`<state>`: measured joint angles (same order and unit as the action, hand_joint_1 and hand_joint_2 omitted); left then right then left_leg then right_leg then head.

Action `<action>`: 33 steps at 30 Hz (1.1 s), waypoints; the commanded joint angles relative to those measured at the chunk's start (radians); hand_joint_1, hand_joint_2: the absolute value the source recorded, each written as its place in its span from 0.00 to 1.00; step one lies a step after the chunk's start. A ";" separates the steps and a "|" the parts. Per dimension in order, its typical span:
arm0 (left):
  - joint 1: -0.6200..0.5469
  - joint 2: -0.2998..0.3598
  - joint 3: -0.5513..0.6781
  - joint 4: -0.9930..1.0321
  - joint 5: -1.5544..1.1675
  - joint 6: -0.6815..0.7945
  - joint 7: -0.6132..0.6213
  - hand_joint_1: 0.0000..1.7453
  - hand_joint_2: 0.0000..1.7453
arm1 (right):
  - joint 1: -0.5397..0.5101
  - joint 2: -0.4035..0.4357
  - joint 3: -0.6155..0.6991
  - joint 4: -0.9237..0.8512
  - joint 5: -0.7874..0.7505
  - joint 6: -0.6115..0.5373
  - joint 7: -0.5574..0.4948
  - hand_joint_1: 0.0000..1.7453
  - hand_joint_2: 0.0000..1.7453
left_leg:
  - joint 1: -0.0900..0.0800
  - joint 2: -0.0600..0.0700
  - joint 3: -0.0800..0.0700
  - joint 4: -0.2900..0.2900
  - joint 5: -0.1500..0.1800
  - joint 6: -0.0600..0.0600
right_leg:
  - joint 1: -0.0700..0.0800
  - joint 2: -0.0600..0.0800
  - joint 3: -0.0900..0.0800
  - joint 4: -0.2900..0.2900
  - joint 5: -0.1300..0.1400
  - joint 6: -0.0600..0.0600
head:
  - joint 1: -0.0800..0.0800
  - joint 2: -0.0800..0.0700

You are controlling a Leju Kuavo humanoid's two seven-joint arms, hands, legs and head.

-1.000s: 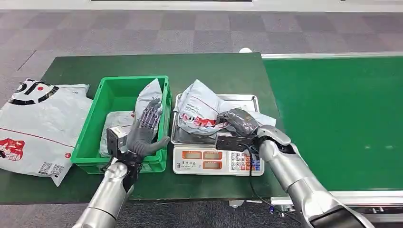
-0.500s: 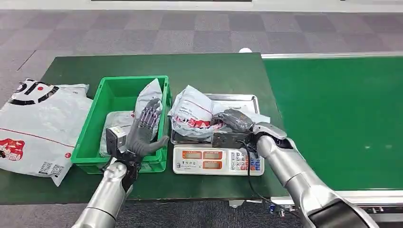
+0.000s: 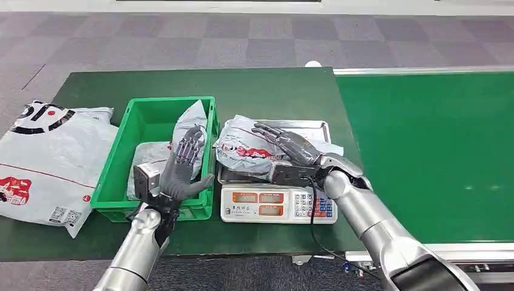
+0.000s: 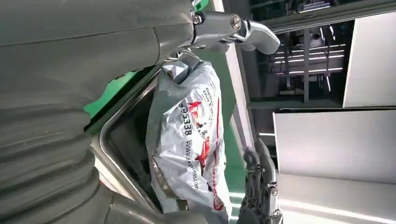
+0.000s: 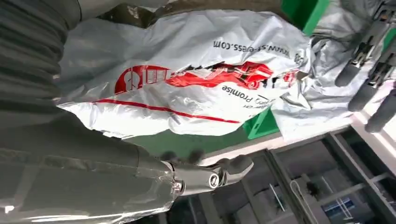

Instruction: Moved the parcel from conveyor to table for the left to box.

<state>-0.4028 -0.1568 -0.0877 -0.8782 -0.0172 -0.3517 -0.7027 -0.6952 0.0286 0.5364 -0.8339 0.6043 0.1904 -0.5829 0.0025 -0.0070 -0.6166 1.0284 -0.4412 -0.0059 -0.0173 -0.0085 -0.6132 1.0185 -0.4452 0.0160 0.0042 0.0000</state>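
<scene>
The parcel (image 3: 245,150) lay on the scale (image 3: 276,203) tray, likely for weighing. The right robot hand (image 3: 290,145) rested on it, fingers spread, gripping nothing. At nine o'clock, the left robot hand (image 3: 183,167) waited open over the green box (image 3: 121,154).

A white parcel (image 3: 245,148) with red print lies on the steel tray of a scale (image 3: 276,204). The right robot hand (image 3: 290,144) rests on it with fingers stretched flat. The left robot hand (image 3: 182,170) stands upright, fingers apart, over the green box (image 3: 115,160), which holds grey bags.
</scene>
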 commanded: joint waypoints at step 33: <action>-0.223 -0.043 -0.478 0.187 -0.407 0.403 0.005 0.00 1.00 | 0.245 -0.001 -0.338 -0.540 -0.540 -0.362 -0.106 0.00 1.00 | 0.000 -0.002 -0.002 0.000 0.000 0.000 | 0.000 -0.001 -0.002 -0.001 0.000 -0.001 | 0.000 0.000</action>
<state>-0.4837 -0.1816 -0.2779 -0.8434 -0.3110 -0.0292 -0.7023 -0.4416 0.0233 0.2087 -1.3825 0.0679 -0.1679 -0.6916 0.0022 -0.0068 -0.6188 1.0286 -0.4416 -0.0060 -0.0177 -0.0076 -0.6164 1.0184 -0.4451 0.0160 0.0046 0.0000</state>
